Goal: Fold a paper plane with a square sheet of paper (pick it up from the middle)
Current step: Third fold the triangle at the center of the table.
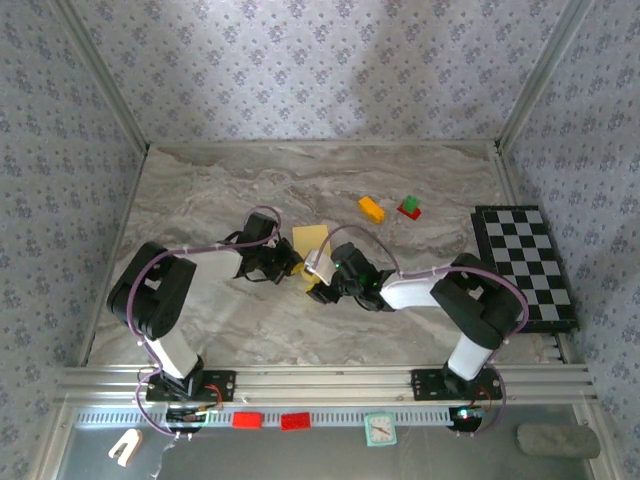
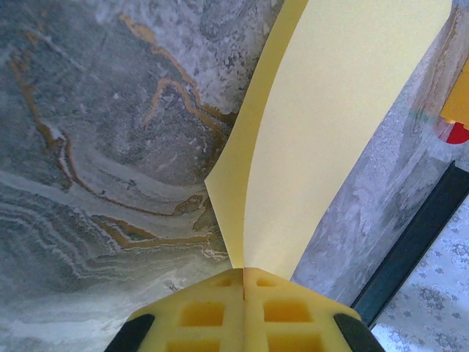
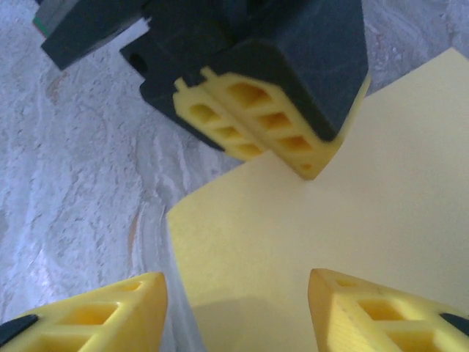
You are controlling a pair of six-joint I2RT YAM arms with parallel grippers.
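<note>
Top external view: showed both arms bent inward, wrists nearly meeting over the middle of the table point(image 1: 200, 190).
Paper sheet point(image 1: 311, 238): sat mid table between the two wrists, plain yellow, well left of the board; looked bowed in the left wrist view, one long side curling up off the marble.
Left gripper point(image 2: 244, 274): clamped tight on one edge of the sheet, fingertips pressed together, paper fanning out beyond them.
Right gripper point(image 3: 236, 279): jaws spread, nothing pinched; had a corner of the sheet lying in the gap between its two yellow fingers point(image 3: 110, 312); could not tell whether either finger touched the paper.
Right wrist view: caught the left gripper head-on at the far edge of the sheet, closed on it, grey marble to the left.
Orange block point(image 1: 371, 209): lay behind and right of the sheet, apart from it.
Green and red block point(image 1: 409, 208): lay just right of the orange one, not touching.
Checkered board point(image 1: 525, 265): lay flat at the table's right edge, well apart from the sheet.
</note>
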